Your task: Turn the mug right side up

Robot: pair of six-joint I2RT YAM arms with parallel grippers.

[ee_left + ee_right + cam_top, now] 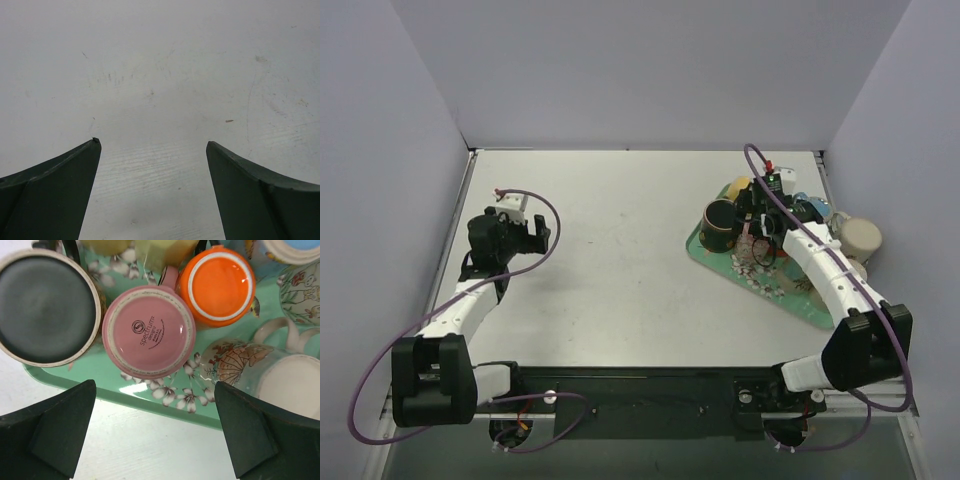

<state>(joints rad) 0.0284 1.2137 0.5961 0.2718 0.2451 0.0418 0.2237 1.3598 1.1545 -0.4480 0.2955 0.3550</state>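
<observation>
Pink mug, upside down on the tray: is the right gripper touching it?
Apart. In the right wrist view the right gripper is open, flanking the pink mug, with green tray visible between each fingertip and the mug.

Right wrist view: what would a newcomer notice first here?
A cluster of upside-down mugs on a green floral tray: the pink mug in the middle, base up with a printed logo, an orange mug beside it and a dark-based mug on the other side. The right tool hangs open above them.

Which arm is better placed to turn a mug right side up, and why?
Right: the right claw, open, hovers above the upside-down pink mug on the green tray; the left claw faces only tabletop.
</observation>
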